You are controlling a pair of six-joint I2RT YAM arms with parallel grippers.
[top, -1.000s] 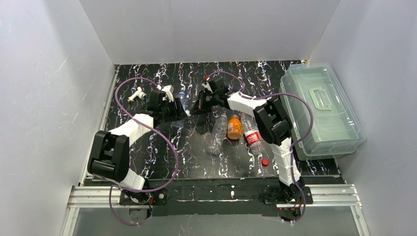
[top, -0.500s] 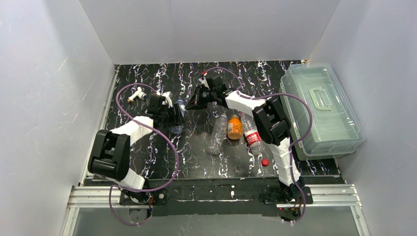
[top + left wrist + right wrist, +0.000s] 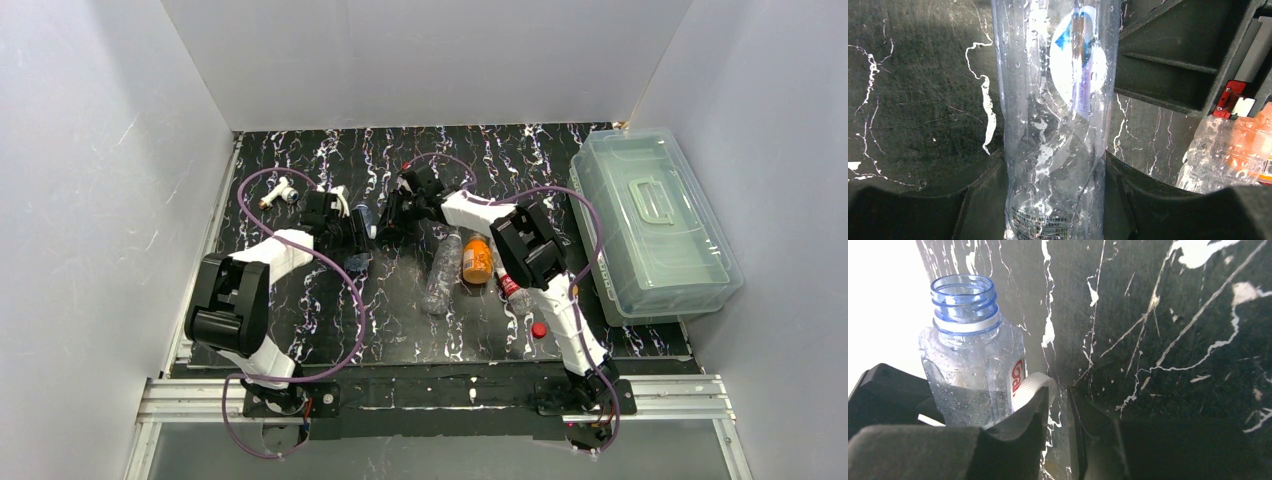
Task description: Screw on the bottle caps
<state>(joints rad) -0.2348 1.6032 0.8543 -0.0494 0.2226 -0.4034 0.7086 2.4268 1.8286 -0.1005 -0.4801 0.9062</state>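
Nearest to me, a red cap lies alone on the black marbled counter, just beside the right arm's lower link. A little farther in, three bottles lie together at the middle of the counter: a crumpled clear bottle, a short orange bottle touching it on the right, and a red-labelled bottle partly hidden behind the right arm.

Beyond those, my two hands meet left of centre. The left hand is clamped on a wet clear bottle, one finger pressed against each side of its body. I cannot tell whether the bottle's base rests on the counter. Its blue threaded neck is bare, with a white ring under the threads and no cap on it.

The right hand sits close against the side of that bottle's body. Its fingers stand a narrow slit apart, and through the slit I see only counter. A white cap, ribbed at the edge, sits at the tip of the finger nearest the bottle, against the side of the bottle's body well below the neck. I cannot make out whether that finger carries it.

Farther back on the left lies a white-and-brass T-shaped fitting. A clear lidded box stands along the right edge.
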